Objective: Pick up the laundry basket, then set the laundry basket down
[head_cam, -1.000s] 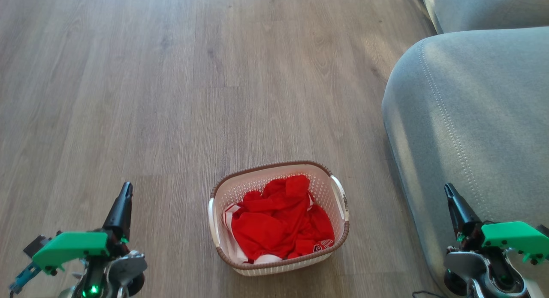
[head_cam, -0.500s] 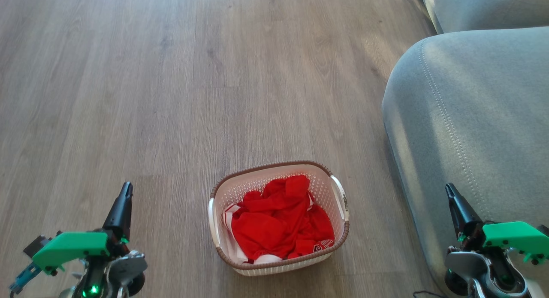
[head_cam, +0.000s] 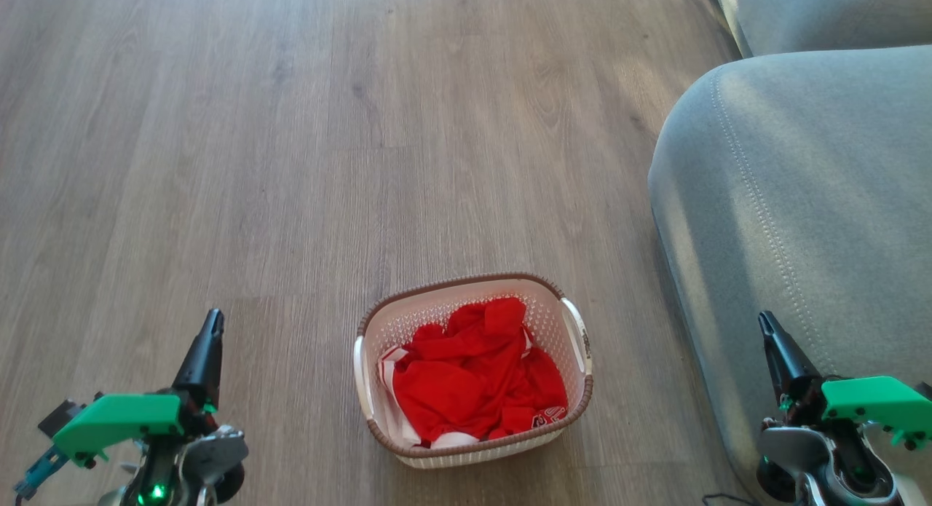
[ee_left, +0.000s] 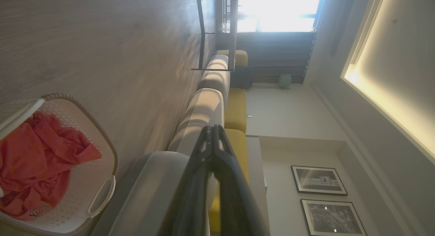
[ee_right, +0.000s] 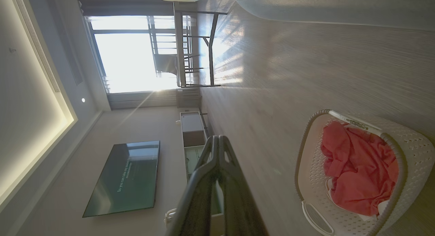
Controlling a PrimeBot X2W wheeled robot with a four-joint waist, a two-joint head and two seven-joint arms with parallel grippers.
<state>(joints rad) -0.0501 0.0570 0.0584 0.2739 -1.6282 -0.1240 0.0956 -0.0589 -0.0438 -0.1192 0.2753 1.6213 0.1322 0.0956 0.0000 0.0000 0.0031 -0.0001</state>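
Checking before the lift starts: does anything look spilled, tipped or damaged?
Nothing stands out. The laundry basket sits upright on the floor, the red clothes all inside it, rim and handles intact. The left gripper and right gripper are shut, apart from it.

Laundry basket (head_cam: 473, 455): white perforated plastic, smooth, faint sheen; its rim (head_cam: 466, 279) looked like brown braided plastic. Red cloth (head_cam: 473, 378) inside the basket was soft, matt, crumpled. Floor (head_cam: 291, 164) under the basket: grey-brown wood-grain planks, matt. Sofa (head_cam: 801, 186) right of the basket: grey woven fabric, matt, stitched seam. Left gripper (head_cam: 212, 320) and right gripper (head_cam: 763, 320), flanking the basket: dark smooth fingers (head_cam: 204, 360), green matt plastic covers (head_cam: 116, 418), bare grey metal below.
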